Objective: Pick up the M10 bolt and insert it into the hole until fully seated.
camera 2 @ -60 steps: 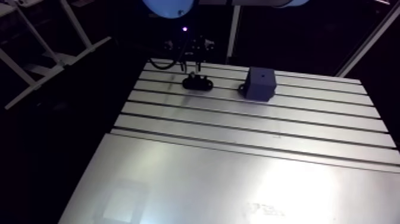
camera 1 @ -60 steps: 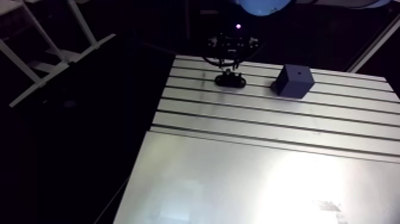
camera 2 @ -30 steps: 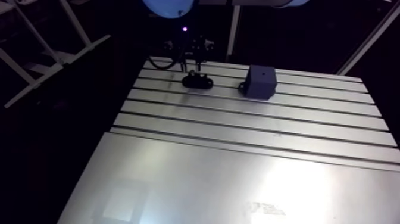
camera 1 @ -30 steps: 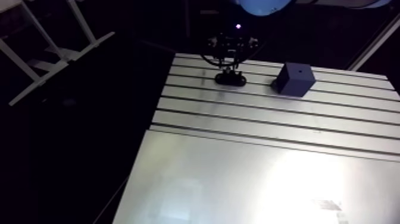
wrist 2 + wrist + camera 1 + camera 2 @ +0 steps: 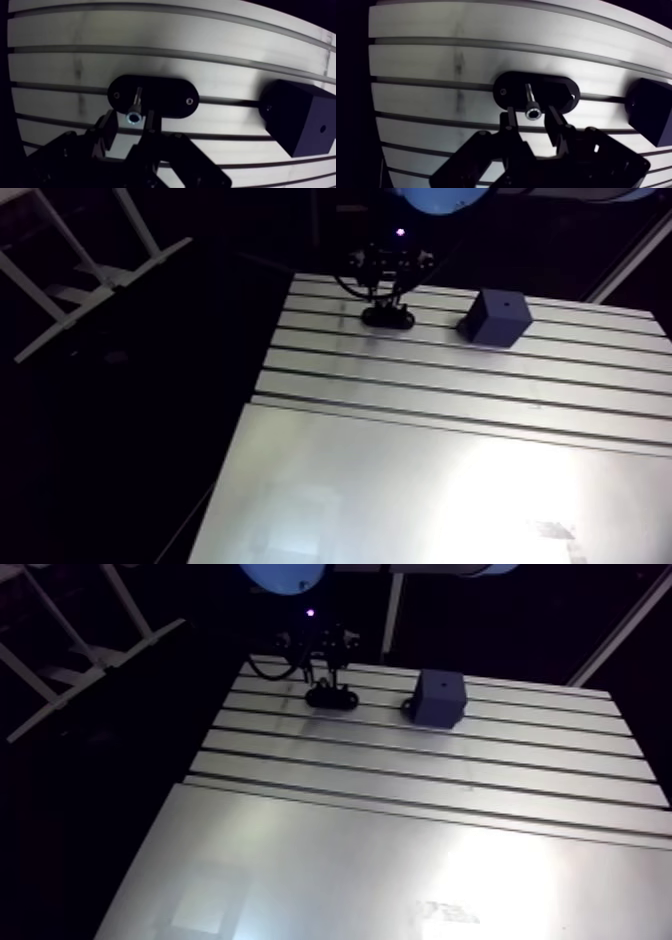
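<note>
The M10 bolt (image 5: 531, 104) is a steel socket-head screw standing head-up in a black oval holder (image 5: 558, 93) on the slotted table. My gripper (image 5: 531, 116) is open, with one finger on each side of the bolt head and small gaps to it. The fingertips (image 5: 510, 120) are level with the head. A dark cube-shaped block (image 5: 299, 117) with a small hole (image 5: 320, 129) in its top face sits beside the holder. In the arm view the gripper (image 5: 386, 288) hangs over the holder (image 5: 388, 316) at the table's far end, the block (image 5: 498, 317) to its right.
The slotted aluminium table (image 5: 450, 398) runs toward the camera into a smooth plate (image 5: 420, 498). Its left edge (image 5: 262, 378) drops off into dark space close to the holder. A white frame (image 5: 70, 288) stands off the table at the far left.
The gripper has come down a little over the holder, closer to the bolt head. The arm view has shifted slightly. Holder and block lie where they were.
</note>
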Robot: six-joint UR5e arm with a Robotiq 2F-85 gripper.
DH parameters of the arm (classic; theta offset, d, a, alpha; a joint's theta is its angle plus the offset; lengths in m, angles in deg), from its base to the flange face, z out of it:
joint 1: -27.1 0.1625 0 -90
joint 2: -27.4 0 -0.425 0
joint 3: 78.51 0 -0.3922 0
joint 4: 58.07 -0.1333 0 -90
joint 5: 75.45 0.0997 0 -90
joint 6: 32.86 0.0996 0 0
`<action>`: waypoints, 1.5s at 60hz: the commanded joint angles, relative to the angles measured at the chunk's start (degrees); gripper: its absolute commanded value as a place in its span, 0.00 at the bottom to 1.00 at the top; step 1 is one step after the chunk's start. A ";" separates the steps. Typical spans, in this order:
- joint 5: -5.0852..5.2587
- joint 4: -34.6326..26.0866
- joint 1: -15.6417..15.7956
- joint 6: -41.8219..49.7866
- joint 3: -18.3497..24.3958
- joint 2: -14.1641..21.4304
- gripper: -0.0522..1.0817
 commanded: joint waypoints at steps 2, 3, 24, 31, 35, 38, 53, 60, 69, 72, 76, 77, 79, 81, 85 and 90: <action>0.00 0.03 -0.07 0.00 0.09 -0.46 0.55; 0.00 0.03 -0.07 0.00 0.09 -0.46 0.55; 0.00 0.03 -0.07 0.00 0.44 -0.46 0.57; 0.00 -0.04 -0.07 0.00 0.44 -0.46 0.57; 0.00 0.03 -0.05 0.00 0.44 -0.46 0.58; 0.00 -0.04 -0.07 -0.09 0.44 -0.46 0.58; 0.00 -0.05 -0.07 -0.09 0.44 -0.46 0.60; 0.00 -0.05 -0.15 -0.09 0.35 -0.46 0.60; 0.00 -0.05 -0.15 -0.09 0.44 -0.46 0.62; 0.00 -0.05 -0.15 -0.09 0.44 -0.46 0.62; 0.00 -0.05 -0.15 -0.09 0.37 -0.46 0.62; 0.00 -0.05 -0.15 -0.09 0.35 -0.46 0.62; 0.00 -0.05 -0.15 -0.16 0.35 -0.46 0.62; 0.00 -0.05 -0.23 -0.17 0.35 -0.46 0.63; -0.08 -0.05 -0.24 -0.17 0.43 -0.46 0.63; -0.09 0.02 -0.24 -0.18 0.43 -0.46 0.63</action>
